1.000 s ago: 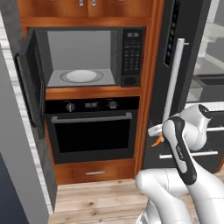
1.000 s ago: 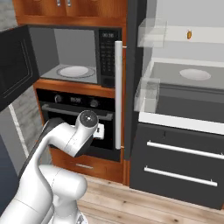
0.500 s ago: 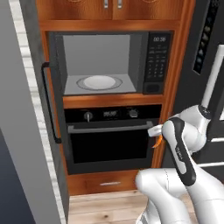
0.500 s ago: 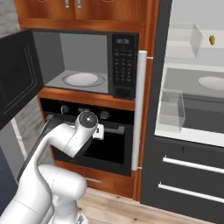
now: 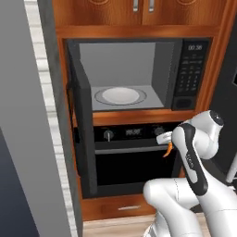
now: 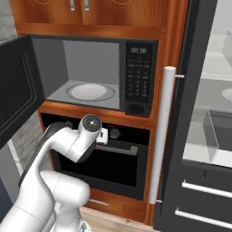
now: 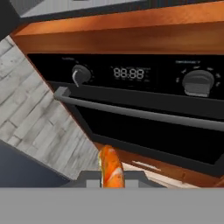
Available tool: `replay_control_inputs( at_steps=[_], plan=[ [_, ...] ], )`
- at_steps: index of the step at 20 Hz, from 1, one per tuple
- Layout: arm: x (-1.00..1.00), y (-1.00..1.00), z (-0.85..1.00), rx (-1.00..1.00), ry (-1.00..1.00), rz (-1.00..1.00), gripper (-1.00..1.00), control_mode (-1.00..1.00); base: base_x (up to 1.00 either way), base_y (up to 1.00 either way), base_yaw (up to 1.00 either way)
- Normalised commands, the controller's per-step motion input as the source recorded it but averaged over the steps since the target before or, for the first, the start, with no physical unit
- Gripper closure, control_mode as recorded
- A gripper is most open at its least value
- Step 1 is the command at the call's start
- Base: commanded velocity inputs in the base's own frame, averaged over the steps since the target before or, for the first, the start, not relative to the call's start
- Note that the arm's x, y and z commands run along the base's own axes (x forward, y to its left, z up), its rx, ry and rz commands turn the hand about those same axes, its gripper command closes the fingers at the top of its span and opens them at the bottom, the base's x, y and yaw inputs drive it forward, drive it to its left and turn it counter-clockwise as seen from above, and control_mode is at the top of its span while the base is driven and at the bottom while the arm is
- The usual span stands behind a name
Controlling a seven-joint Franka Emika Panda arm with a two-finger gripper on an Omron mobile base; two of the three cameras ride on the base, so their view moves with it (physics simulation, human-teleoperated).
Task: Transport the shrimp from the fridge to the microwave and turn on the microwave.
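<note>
One shrimp (image 7: 110, 168) sits clamped in the gripper (image 7: 111, 177), before the black oven (image 7: 144, 109). At 12 o'clock above stands the microwave (image 5: 139, 74), door open, white plate on the turntable (image 5: 120, 96).

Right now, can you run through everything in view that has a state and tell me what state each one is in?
Dark grey microwave: door swung open, round white plate on the turntable, keypad digits lit.
Small orange shrimp: held in the end effector, in front of the oven.
End effector: shut on the shrimp.
Black oven: door shut, clock reads 88:88.
Dark grey fridge: door open, shelves showing.
</note>
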Motion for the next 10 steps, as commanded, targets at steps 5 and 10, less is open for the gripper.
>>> replay_control_inputs(
  at_steps=[5, 10],
  plan=[
    [0.0, 0.0, 0.0, 0.0, 0.0, 0.0, 1.0, 1.0, 0.53, 0.34, 0.0],
    [0.0, 0.0, 0.0, 0.0, 0.0, 0.0, 1.0, 1.0, 0.52, 0.24, 0.0]
  ],
)
